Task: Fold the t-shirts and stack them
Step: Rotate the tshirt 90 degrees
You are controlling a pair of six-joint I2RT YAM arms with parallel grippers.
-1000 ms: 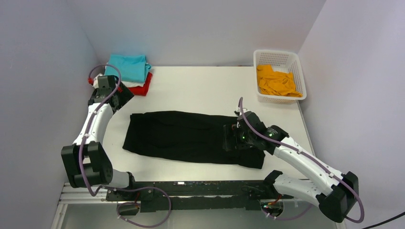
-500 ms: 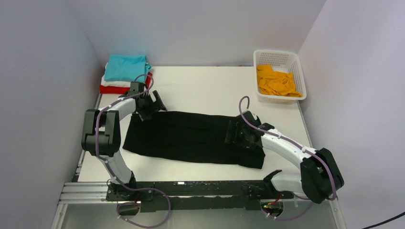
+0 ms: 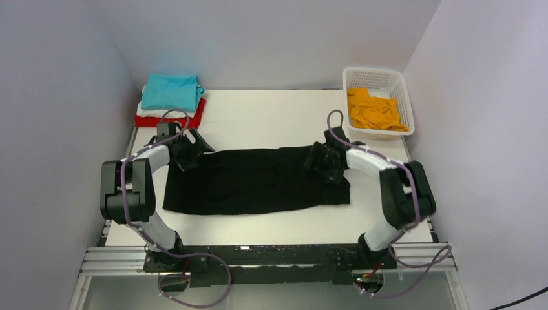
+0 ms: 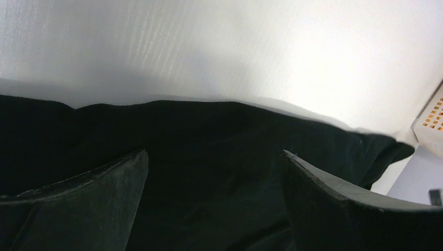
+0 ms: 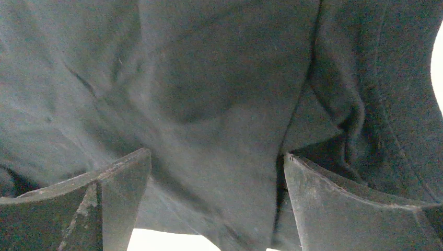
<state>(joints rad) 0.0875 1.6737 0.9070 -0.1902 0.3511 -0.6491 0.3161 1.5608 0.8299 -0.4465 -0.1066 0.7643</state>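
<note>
Table [image 3: 258,116] | black t-shirt [image 3: 252,184] straightened | left gripper [image 3: 197,147] wide | right gripper [image 3: 316,159] wide

I'm seeing a plain black shirt [image 3: 252,181] under the left gripper [image 4: 215,157] and the right gripper [image 5: 217,157]. Beyond the left one, a teal shirt [image 3: 169,92], a white shirt [image 3: 150,113] and a red shirt [image 3: 194,117] are showing. Beyond the right one, an orange shirt [image 3: 371,110] is lying in a white lattice basket [image 3: 400,87].

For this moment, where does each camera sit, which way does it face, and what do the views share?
Top external: above and behind the bases, looking down on the table; both arms show, left gripper and right gripper at opposite ends of the black t-shirt.
Left wrist: low over the shirt, facing across to the white basket; open left fingers show.
Right wrist: close above the shirt, facing down; open right fingers show.
Shared: all three show the shirt.
</note>
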